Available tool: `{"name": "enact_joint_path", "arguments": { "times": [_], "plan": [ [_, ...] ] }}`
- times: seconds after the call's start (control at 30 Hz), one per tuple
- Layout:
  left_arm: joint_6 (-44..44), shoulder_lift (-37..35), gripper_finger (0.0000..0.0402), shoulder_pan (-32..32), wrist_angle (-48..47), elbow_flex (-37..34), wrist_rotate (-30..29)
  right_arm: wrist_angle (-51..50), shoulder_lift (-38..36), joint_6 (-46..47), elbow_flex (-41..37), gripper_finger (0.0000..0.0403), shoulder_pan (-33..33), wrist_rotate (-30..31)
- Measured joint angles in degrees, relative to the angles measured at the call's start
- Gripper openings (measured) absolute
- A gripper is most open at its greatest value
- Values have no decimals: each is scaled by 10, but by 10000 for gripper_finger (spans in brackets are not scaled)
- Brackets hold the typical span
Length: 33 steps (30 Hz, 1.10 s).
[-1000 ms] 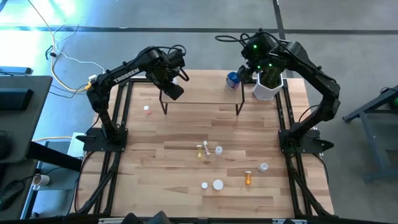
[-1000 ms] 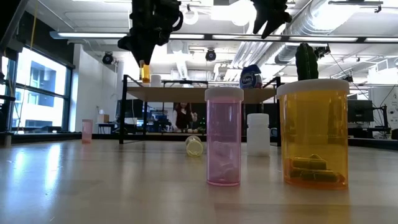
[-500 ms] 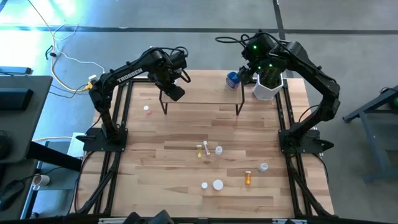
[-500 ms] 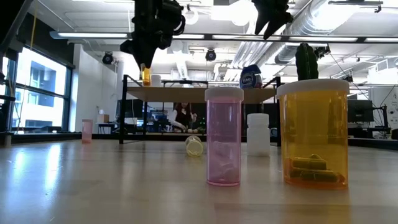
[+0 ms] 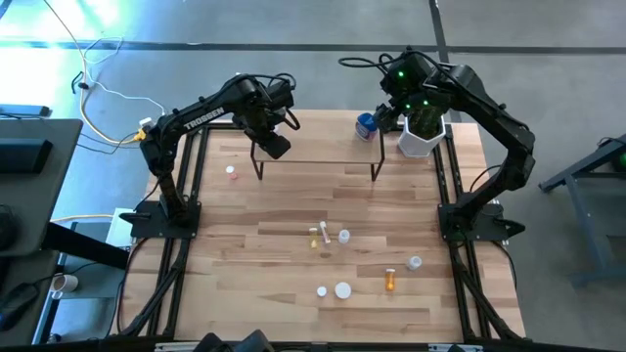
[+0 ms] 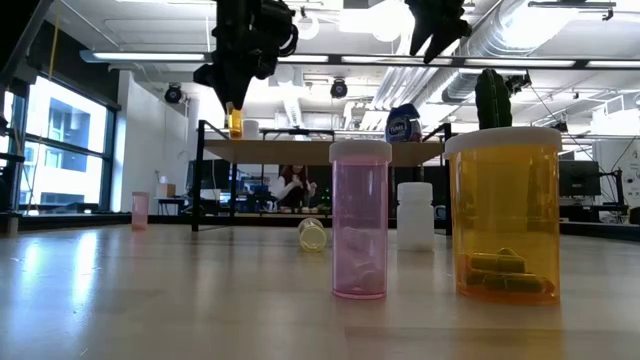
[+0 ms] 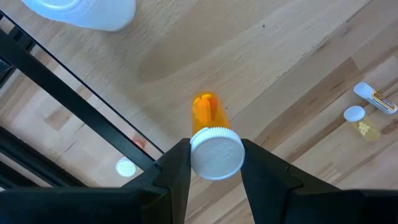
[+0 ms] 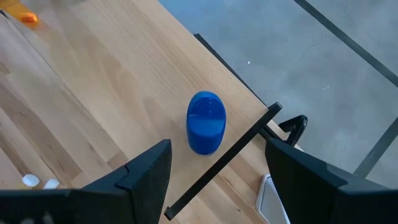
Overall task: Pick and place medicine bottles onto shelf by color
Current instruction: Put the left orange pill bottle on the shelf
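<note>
1. An orange bottle (image 7: 211, 118) with a white cap is clamped between the fingers of the left gripper (image 7: 216, 163); in the low view it hangs at the upper left of the frame, right at the left end of the shelf (image 6: 320, 150). Whether its base touches the board I cannot tell.
2. A white bottle (image 6: 250, 129) stands on the shelf just beside that orange one.
3. The blue jar (image 8: 206, 122) stands on the shelf's right end, at upper centre-right of the high view, near the edge.
4. The right gripper (image 8: 217, 180) hovers above the blue jar, fingers spread wide, holding nothing.
5. A white pot (image 5: 420, 140) with a green plant sits just right of the shelf in the high view.
6. On the table (image 5: 284, 210), lower centre of the high view, loose bottles lie scattered: white ones (image 5: 342, 289), an orange one (image 5: 390, 281), and a pinkish one (image 5: 232, 173) at centre left.
7. In the low view a pink bottle (image 6: 360, 220) and a big amber bottle (image 6: 503, 212) stand closest, right of centre.
</note>
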Motion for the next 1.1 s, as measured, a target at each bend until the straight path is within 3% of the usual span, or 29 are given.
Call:
{"name": "enact_joint_path", "arguments": {
  "times": [0.53, 0.77, 0.93, 1.1],
  "plan": [
    [1, 0, 186, 1, 1, 0, -10, 0, 0, 0, 0, 249, 0, 0],
    [0, 0, 186, 11, 1, 0, 36, 0, 0, 0, 0, 249, 0, 0],
    [19, 0, 185, 22, 0, 1, 34, 0, 0, 14, 0, 249, 0, -3],
    [42, -1, 184, 35, 0, 1, 33, 0, 0, 26, 0, 249, 0, -46]
  ]
}}
